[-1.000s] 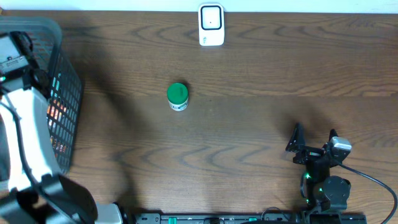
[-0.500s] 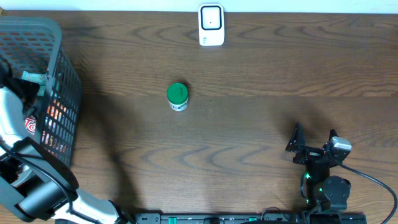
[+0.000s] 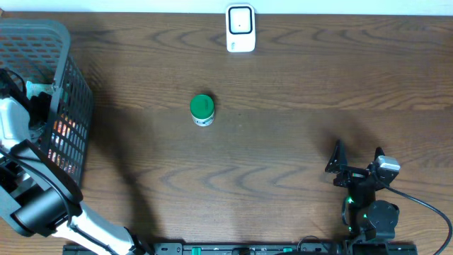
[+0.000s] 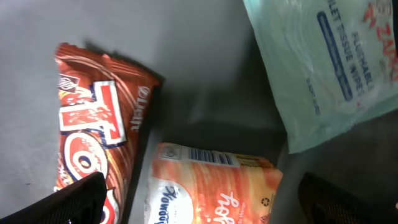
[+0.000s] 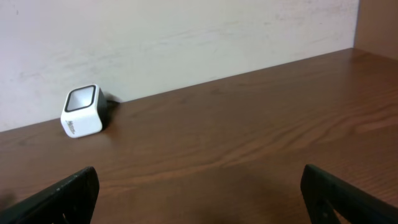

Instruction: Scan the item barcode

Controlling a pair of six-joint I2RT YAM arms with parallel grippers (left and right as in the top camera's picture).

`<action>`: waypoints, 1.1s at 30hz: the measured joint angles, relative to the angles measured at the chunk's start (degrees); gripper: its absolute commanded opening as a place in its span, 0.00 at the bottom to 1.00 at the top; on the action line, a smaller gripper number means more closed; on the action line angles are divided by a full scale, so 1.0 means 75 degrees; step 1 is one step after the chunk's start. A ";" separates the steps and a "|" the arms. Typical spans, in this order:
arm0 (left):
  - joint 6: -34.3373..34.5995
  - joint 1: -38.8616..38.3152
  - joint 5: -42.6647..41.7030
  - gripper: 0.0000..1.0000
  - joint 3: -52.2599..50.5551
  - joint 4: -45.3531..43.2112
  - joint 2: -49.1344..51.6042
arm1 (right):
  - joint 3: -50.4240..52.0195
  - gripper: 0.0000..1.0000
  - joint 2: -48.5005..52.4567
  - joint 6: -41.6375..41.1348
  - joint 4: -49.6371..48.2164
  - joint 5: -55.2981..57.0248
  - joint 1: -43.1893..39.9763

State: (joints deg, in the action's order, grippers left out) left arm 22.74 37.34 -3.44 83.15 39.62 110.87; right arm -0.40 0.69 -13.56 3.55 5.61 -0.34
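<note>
My left gripper (image 4: 211, 205) hangs open inside the grey basket (image 3: 49, 35), just above an orange tissue pack (image 4: 211, 183) whose barcode (image 4: 211, 155) faces up. A red-brown snack bag (image 4: 99, 118) lies left of that pack, and a pale green wipes pack (image 4: 329, 62) lies to the upper right. In the overhead view the left gripper (image 3: 39, 106) is dark against the basket mesh. The white scanner (image 3: 240, 28) stands at the table's far edge, also seen as the scanner (image 5: 82, 111) from the right wrist. My right gripper (image 3: 357, 157) rests open at the near right, holding nothing.
A small jar with a green lid (image 3: 202, 110) stands on the brown table (image 3: 297, 85), left of centre. The basket's mesh wall (image 3: 74, 120) rises at the left edge. A black cable (image 3: 417, 202) runs from the right gripper.
The left arm has swung and lowered its wrist into the basket, so its gripper now sits among the packs. The right arm, jar and scanner have not moved.
</note>
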 measured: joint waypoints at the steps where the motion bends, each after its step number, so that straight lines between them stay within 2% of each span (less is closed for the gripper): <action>1: -0.0052 0.0000 -0.0087 0.98 0.0000 -0.0003 0.0029 | 0.0000 0.99 0.0000 0.0000 0.0000 0.0000 0.0000; 12: -0.0297 -0.0064 -0.0428 0.99 0.0012 0.0181 0.0627 | 0.0000 0.99 0.0000 0.0000 0.0000 0.0000 0.0000; 14: -0.0297 -0.0087 -0.0428 0.84 0.0020 0.0207 0.0632 | 0.0000 0.99 0.0000 0.0000 0.0000 0.0000 0.0000; 16: -0.0323 -0.0087 -0.0405 0.77 0.0026 0.0294 0.0647 | 0.0000 0.99 0.0000 0.0000 0.0000 0.0000 0.0000; 18: -0.0393 -0.0087 -0.0376 0.62 0.0026 0.0373 0.0650 | 0.0000 0.99 0.0000 0.0000 0.0000 0.0000 0.0000; 19: -0.0414 -0.0085 -0.0373 0.59 0.0026 0.0414 0.0653 | 0.0000 0.99 0.0000 0.0000 0.0000 0.0000 0.0000; 27: -0.0493 -0.0076 -0.0221 0.60 0.0300 0.1294 0.0685 | 0.0000 0.99 0.0000 0.0000 0.0000 0.0000 0.0000; 33: -0.0495 0.0163 -0.0003 0.60 0.1585 0.2311 0.0583 | 0.0000 0.99 0.0000 0.0000 0.0000 0.0000 0.0000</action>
State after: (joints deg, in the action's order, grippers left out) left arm 19.03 38.57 -3.46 95.04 56.95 115.24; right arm -0.40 0.69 -13.56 3.55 5.61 -0.34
